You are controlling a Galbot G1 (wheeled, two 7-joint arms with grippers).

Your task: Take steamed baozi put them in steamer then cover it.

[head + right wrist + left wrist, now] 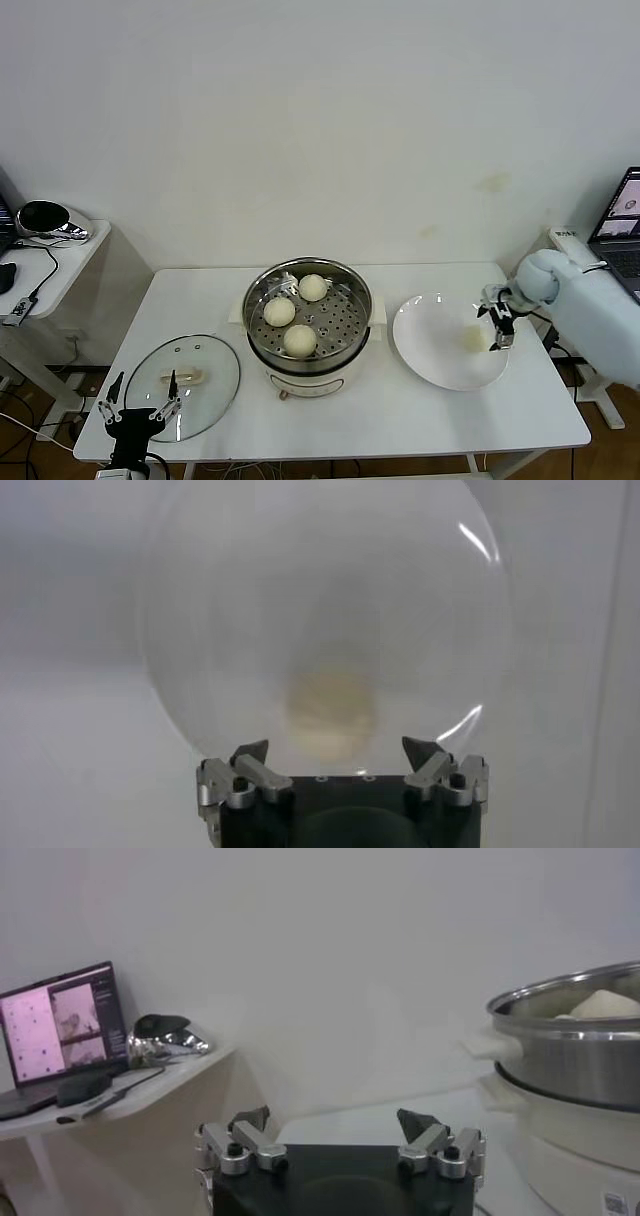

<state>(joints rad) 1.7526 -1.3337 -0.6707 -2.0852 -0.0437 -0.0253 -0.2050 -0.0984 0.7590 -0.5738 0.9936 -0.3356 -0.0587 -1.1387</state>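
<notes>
Three baozi (299, 340) sit in the steamer (308, 318) at table centre; the 4th bun (474, 338) is on the white plate (430, 350), toward its right side. R gripper (497, 325) hovers just above that bun, fingers apart w/ nothing between them; in the right wrist view the bun (331, 712) lies ahead of the jaws, roughly centred. L gripper (139, 410) idles at the front-left table edge, also spread and empty, just beside the lid (182, 386), which lies flat left of the steamer.

Risks, as I judge: bun is soft and smooth, so a hard squeeze could dent it, a shallow one let it roll on the plate. Plate could skid if a finger catches its rim. Plate's right rim is near the table's right edge, so little margin there.

Room: clear table betw. plate and steamer for the carry; the free spot in the basket looks to be on its right side, near the wall, so lift must clear the rim. Lid's handle (185, 378) faces up, reachable for L arm.
</notes>
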